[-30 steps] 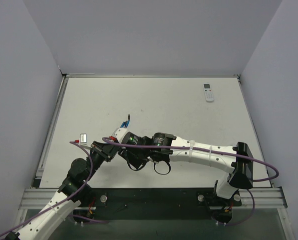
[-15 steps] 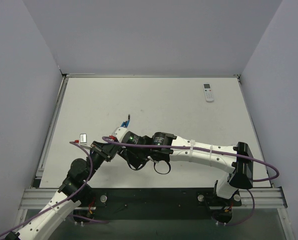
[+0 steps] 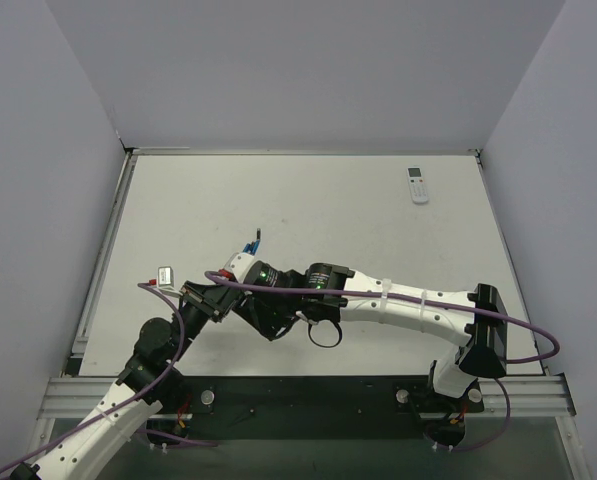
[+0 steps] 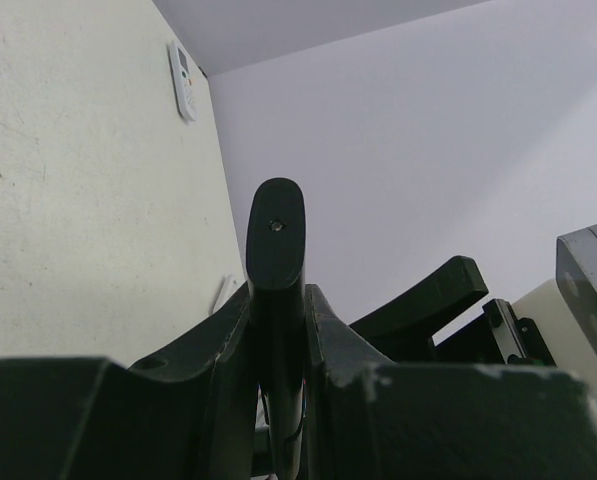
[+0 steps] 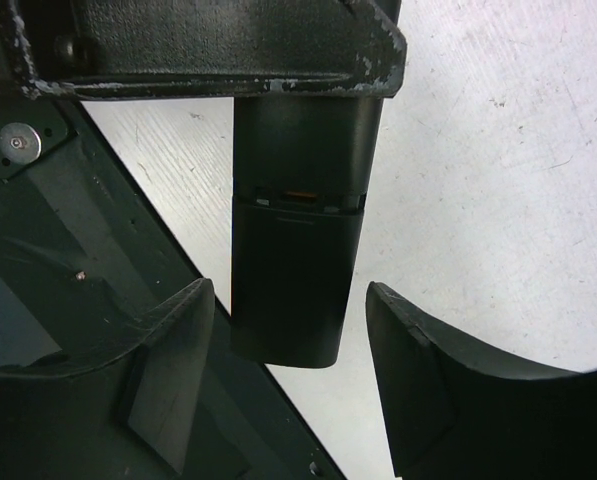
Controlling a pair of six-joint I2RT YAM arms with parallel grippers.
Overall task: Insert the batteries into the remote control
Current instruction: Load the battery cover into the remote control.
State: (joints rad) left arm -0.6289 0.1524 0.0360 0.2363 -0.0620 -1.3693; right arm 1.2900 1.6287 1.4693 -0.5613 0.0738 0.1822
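The left pincer (image 4: 278, 325) was clamped on the remote control (image 4: 275, 235), gripping it edge-on. The right pincer (image 5: 288, 305) stood wide, its jaws flanking the remote's free end without contact. The batteries (image 3: 253, 243) lay just beyond both pincers, with the surface (image 3: 378, 240) extending past them to its far edge.

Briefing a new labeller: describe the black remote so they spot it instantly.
Toward the table's near-left area, the left gripper is clamped on the black remote. It is a slim dark bar, unlike the white remote lying at the far right.
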